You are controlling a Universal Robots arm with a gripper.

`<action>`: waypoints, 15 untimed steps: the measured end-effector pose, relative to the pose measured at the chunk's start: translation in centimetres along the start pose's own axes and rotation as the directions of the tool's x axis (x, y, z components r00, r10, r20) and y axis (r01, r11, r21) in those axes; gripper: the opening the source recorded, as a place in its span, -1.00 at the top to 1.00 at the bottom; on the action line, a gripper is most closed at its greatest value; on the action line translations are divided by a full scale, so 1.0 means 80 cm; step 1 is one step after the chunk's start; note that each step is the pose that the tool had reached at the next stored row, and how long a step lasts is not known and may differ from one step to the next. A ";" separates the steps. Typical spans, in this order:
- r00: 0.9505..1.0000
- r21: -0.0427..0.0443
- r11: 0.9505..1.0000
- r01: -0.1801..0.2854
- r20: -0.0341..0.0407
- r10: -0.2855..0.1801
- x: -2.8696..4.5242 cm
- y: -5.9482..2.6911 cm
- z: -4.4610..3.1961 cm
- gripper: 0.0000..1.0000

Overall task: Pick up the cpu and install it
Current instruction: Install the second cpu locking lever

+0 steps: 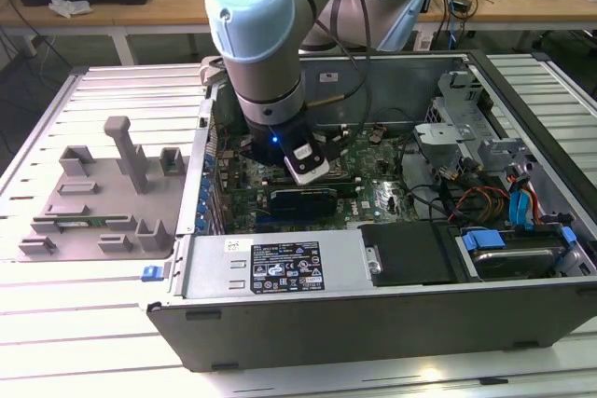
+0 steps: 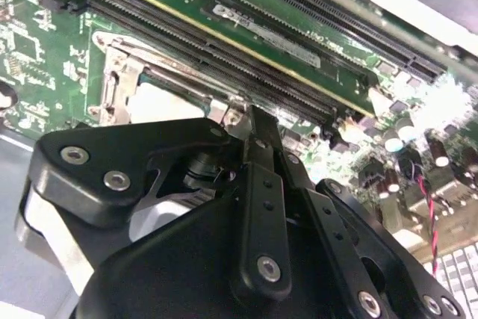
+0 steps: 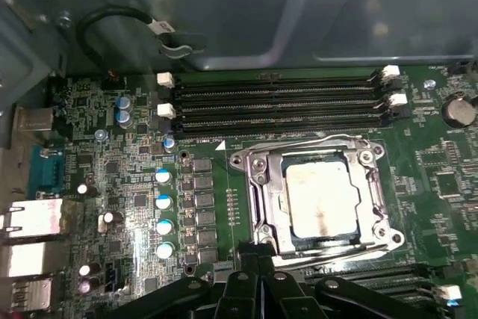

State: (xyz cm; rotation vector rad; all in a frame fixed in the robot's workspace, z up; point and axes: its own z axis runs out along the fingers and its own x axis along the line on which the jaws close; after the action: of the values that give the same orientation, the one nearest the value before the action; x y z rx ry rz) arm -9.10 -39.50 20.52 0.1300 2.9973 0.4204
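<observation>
1. Your gripper (image 1: 297, 172) is down inside the open computer case (image 1: 373, 314), hanging over the green motherboard (image 3: 134, 184).
2. In the first wrist view the cpu (image 3: 317, 198) lies flat inside the socket frame (image 3: 258, 184), its pale silver top facing up, just ahead of the gripper's dark linkage (image 3: 254, 289).
3. The frame's metal edge runs around all four sides of the chip, and the bent wire lever (image 3: 299, 145) lies along the side of the frame farthest from the gripper.
4. In the second wrist view the cpu (image 2: 160, 102) shows as a pale patch in the socket, just beyond the gripper body (image 2: 224, 244) and partly hidden behind it.
5. The fingers are shut, though in the exterior view the arm's wrist blocks them. Nothing can be seen held between them.
6. Beyond the socket, away from the gripper, the black memory slots (image 3: 276, 98) run side by side with white clips at their ends.
7. To one side of the gripper, blue-topped capacitors (image 3: 163, 201) stand in a row on the board.
8. In the exterior view a grey parts tray (image 1: 103, 193) sits on the slatted table (image 1: 56, 323) well apart from the gripper, toward the exterior view's left of the case.
</observation>
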 end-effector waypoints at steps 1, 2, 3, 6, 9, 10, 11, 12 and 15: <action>1.000 0.010 1.000 0.001 0.001 -0.001 -0.0004 0.002 -0.0038 0.79; 1.000 0.023 1.000 0.002 0.002 -0.002 -0.0007 0.002 -0.0053 0.79; 1.000 0.040 0.999 0.004 0.003 -0.004 -0.0010 0.003 -0.0061 0.79; 1.000 0.094 0.996 0.009 0.007 -0.010 -0.0014 0.005 -0.0080 0.79; 1.000 0.119 0.993 0.010 0.009 -0.012 -0.0018 0.013 -0.0061 0.79; 1.000 0.120 0.993 0.010 0.009 -0.011 -0.0022 0.016 -0.0053 0.79; 1.000 0.124 0.992 0.010 0.009 -0.011 -0.0033 0.023 -0.0030 0.79; 1.000 0.127 0.992 0.009 0.010 -0.011 -0.0043 0.028 -0.0014 0.79; 1.000 0.138 0.990 0.008 0.011 -0.009 -0.0206 0.041 0.0039 0.79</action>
State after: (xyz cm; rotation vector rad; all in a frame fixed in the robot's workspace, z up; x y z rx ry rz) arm -7.20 -36.44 21.30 0.1311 3.0127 0.2099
